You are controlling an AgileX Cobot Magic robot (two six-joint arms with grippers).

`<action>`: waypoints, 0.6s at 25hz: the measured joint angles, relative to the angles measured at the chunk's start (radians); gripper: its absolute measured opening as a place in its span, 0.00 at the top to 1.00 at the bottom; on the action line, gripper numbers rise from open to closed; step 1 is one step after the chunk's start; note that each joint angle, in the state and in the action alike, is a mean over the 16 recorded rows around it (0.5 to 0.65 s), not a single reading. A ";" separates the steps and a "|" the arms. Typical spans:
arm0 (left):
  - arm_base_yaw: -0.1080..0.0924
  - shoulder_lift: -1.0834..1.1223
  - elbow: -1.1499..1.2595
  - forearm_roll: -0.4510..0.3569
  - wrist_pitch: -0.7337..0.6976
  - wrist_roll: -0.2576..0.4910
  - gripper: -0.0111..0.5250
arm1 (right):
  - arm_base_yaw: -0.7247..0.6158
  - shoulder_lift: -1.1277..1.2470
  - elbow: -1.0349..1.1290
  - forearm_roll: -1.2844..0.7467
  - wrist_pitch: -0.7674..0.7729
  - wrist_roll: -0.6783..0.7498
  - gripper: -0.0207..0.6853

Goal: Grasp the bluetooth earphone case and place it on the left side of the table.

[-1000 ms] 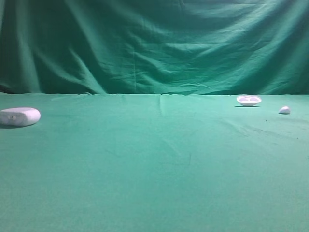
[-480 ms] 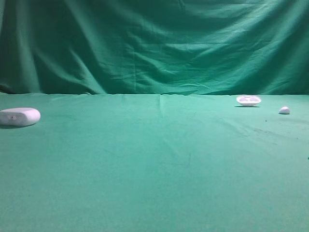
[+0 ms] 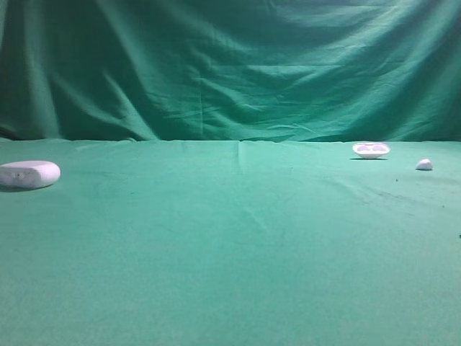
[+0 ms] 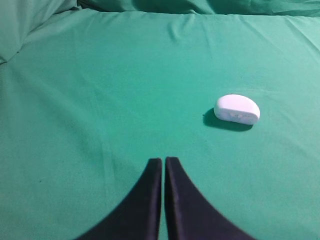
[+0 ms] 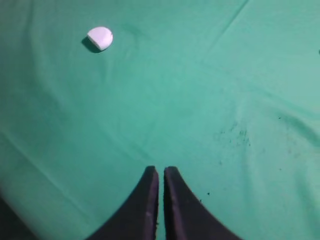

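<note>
Ahead and right of the clenched, empty left end effector (image 4: 163, 162), the bluetooth earphone case (image 4: 237, 108) looks light, rigid and slippery; pinch across its narrow sides.

We are looking at a staged recording set, a lab-like robot test bench and not a home or shop: the table (image 3: 230, 252) is draped edge to edge in plain green cloth, and a matching green cloth backdrop (image 3: 230, 65) hangs in folds right behind it, closing off any view of a room. On the cloth we see only a few small white pieces set well apart, and both wrist views look down on the same green cloth past dark gripper fingers (image 4: 150, 200).
</note>
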 joint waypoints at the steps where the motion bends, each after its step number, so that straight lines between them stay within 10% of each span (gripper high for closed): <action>1: 0.000 0.000 0.000 0.000 0.000 0.000 0.98 | -0.023 -0.029 0.035 -0.002 -0.028 0.001 0.97; 15: 0.000 0.000 0.000 0.000 0.000 0.000 0.98 | -0.365 -0.430 0.487 -0.008 -0.266 0.006 0.97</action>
